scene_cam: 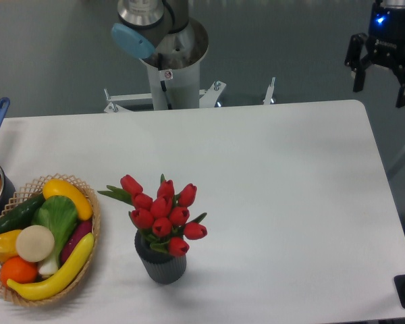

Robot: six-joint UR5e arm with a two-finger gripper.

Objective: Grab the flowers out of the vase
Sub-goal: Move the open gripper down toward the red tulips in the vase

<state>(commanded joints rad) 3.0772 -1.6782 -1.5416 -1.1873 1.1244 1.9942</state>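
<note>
One step: approach not begun; flowers point(163, 209) sit in vase point(161, 264).
Gripper point(381, 92): fingers spread, empty, beyond the worktop's point(290, 202) far corner.
Next: travel over the buds, descend.

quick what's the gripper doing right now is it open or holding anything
Two-finger gripper: open and empty, up at the far right off the table edge, well away from the bunch of red tulip flowers standing in the small dark grey ribbed vase.

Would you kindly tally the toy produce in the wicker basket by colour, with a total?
Yellow: 3
Green: 2
Orange: 1
White: 1
Purple: 1
Total: 8, all in the basket
</note>
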